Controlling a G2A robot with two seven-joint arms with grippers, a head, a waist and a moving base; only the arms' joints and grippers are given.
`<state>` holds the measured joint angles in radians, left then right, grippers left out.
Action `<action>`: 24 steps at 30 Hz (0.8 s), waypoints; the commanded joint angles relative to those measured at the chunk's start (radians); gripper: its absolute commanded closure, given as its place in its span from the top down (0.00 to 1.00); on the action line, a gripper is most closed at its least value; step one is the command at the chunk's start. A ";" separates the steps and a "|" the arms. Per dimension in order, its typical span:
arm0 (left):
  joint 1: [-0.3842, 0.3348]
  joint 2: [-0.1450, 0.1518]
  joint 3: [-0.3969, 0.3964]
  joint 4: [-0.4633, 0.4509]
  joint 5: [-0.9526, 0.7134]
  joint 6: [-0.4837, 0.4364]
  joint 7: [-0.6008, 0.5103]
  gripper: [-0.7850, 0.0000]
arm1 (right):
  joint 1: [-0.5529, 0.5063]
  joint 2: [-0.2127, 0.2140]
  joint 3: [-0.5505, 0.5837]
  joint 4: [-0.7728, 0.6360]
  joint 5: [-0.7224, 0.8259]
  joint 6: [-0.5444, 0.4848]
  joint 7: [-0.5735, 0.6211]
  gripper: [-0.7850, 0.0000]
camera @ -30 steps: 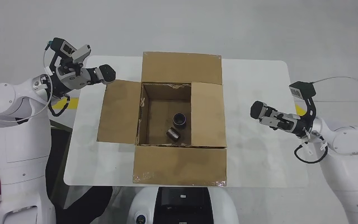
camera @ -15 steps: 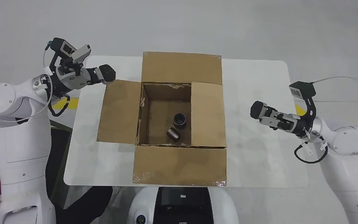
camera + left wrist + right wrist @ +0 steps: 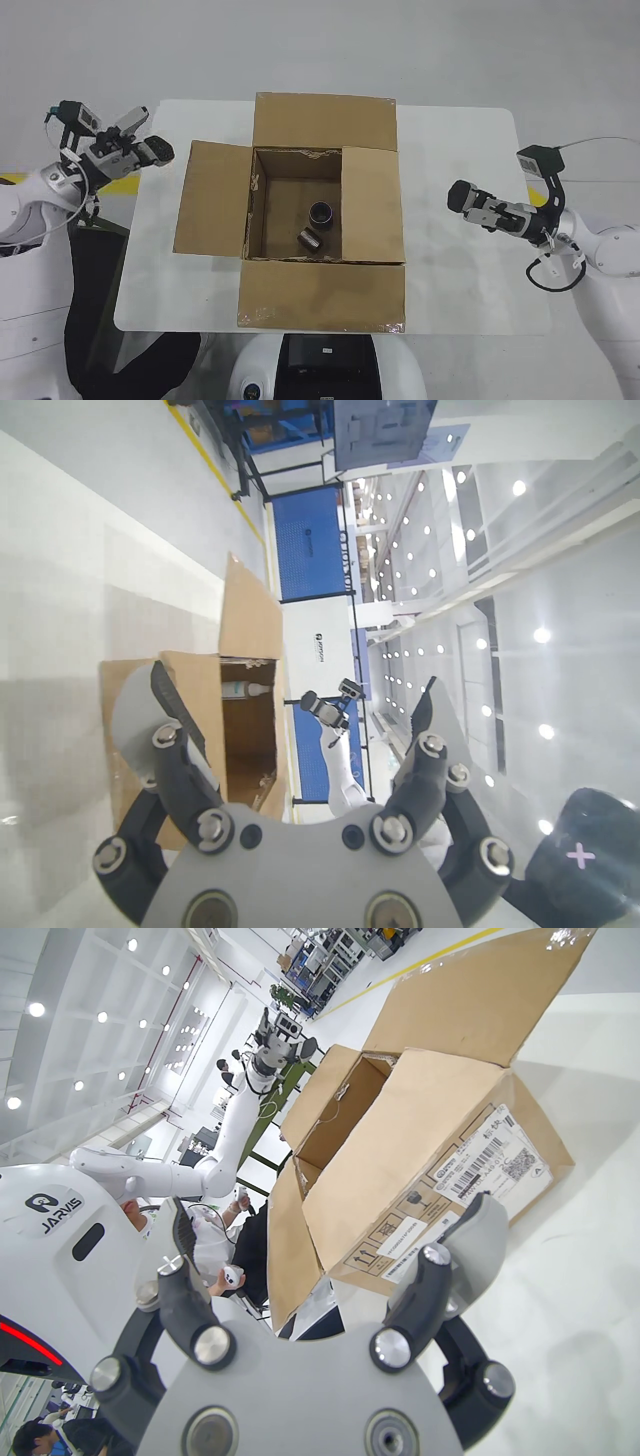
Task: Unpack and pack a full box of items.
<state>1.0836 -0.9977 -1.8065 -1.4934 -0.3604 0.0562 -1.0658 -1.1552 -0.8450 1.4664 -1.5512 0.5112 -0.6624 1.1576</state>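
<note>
Cardboard box [image 3: 325, 122] sits in the middle of the white table [image 3: 470, 290] with three flaps open and the right one folded in. On its floor I see two dark items: a round cup [image 3: 321, 212] with its mouth facing up, and a dark cylinder [image 3: 310, 239] lying tilted just nearer to me. My left wrist camera also picks out a white bottle [image 3: 247, 688] standing upright inside the box. My left gripper [image 3: 160, 152] hangs over the table's far left corner, fingers spread, holding nothing. My right gripper [image 3: 458, 195] hovers right of the box, well apart from it, fingers likewise spread and empty.
</note>
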 commanded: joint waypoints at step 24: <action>-0.057 0.009 0.124 -0.115 -0.115 0.090 0.011 1.00 | 0.000 0.000 0.000 0.000 0.000 0.000 0.000 1.00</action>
<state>1.0332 -0.9887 -1.6916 -1.5914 -0.4739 0.1431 -1.0580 -1.1552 -0.8450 1.4664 -1.5512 0.5112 -0.6624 1.1577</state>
